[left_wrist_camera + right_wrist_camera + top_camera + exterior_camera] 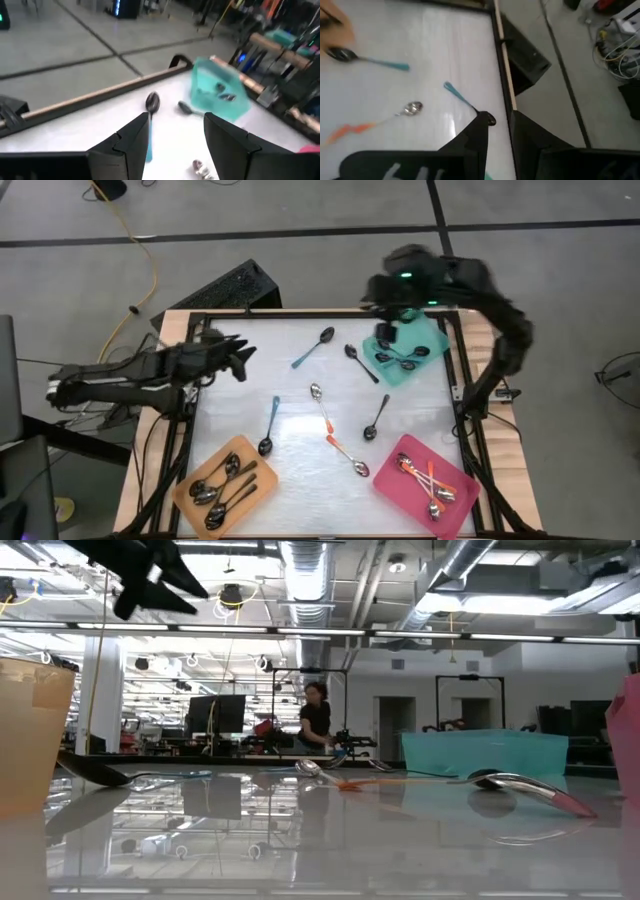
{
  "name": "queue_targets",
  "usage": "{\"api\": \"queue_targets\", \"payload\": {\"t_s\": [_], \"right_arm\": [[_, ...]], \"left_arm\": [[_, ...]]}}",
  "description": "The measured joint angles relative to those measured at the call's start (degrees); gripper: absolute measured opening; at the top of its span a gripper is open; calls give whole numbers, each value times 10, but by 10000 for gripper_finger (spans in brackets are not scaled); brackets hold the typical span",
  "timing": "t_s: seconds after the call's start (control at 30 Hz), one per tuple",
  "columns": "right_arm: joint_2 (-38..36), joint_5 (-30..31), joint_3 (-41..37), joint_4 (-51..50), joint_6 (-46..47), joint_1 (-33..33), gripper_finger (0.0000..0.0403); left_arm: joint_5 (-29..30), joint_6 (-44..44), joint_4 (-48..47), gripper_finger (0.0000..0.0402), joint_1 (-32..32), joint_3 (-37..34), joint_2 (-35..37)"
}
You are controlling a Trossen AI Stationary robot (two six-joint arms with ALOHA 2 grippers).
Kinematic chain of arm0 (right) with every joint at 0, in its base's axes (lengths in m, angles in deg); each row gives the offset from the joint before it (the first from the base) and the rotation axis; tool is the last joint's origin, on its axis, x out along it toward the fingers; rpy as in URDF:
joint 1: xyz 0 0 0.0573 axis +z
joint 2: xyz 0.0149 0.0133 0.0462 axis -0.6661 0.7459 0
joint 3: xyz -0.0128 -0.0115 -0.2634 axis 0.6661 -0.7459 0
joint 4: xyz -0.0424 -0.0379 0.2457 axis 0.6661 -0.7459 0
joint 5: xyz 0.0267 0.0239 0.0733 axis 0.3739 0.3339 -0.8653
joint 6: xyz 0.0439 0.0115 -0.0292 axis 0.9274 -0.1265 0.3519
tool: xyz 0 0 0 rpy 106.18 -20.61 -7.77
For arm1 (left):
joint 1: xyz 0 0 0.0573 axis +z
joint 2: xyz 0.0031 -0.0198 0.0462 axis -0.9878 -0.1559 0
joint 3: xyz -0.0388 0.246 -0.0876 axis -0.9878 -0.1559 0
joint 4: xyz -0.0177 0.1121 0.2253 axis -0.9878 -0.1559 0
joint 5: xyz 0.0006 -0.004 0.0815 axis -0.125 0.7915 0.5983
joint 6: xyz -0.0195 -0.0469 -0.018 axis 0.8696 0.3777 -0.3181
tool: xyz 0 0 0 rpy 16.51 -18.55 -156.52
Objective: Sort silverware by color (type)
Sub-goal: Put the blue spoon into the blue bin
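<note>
Loose spoons lie flat on the white table: a teal-handled one [313, 348] near the far edge, a dark one [360, 363], an orange-handled one [320, 405], a second teal one [270, 425], another dark one [376, 418] and another orange one [348, 455]. My left gripper [240, 358] hovers open over the table's left side, above and short of the far teal spoon [151, 102]. My right gripper [386, 336] hangs over the teal tray [408, 352] with a narrow gap between its fingers and nothing in it [501, 120].
An orange tray [225, 483] with dark spoons sits at the near left. A pink tray [428, 485] with orange-handled spoons sits at the near right. The teal tray holds dark spoons. A black frame rail [300, 313] edges the table. A person [315, 720] stands far behind.
</note>
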Motion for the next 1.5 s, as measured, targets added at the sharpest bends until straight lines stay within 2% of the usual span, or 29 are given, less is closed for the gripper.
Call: {"api": "queue_targets", "payload": {"t_s": [0.27, 0.37, 0.5, 0.7, 0.97, 1.17, 1.37, 1.5], "right_arm": [[-86, 0, -1, -35, 65, 34, 92], [-103, -1, -1, -48, 77, 51, 92], [-107, 0, -1, -71, 89, 73, 92], [-103, 0, -1, -102, 100, 94, 92], [-101, 0, -31, -111, 110, 107, 92], [-101, 0, -64, -113, 117, 108, 92], [-102, 0, -99, -101, 120, 108, 92], [-102, 0, -113, -100, 124, 109, 92]], "left_arm": [[-220, -69, 93, 189, 157, 4, -129], [-256, -110, 140, 206, 192, 4, -186], [-275, -165, 196, 227, 215, 4, -269], [-265, -208, 288, 242, 221, 4, -394], [-256, -194, 409, 242, 221, 5, -537], [-246, -215, 414, 242, 209, 38, -624], [-150, -238, 412, 242, 182, 73, -692], [-138, -215, 420, 241, 178, 86, -726]]}}
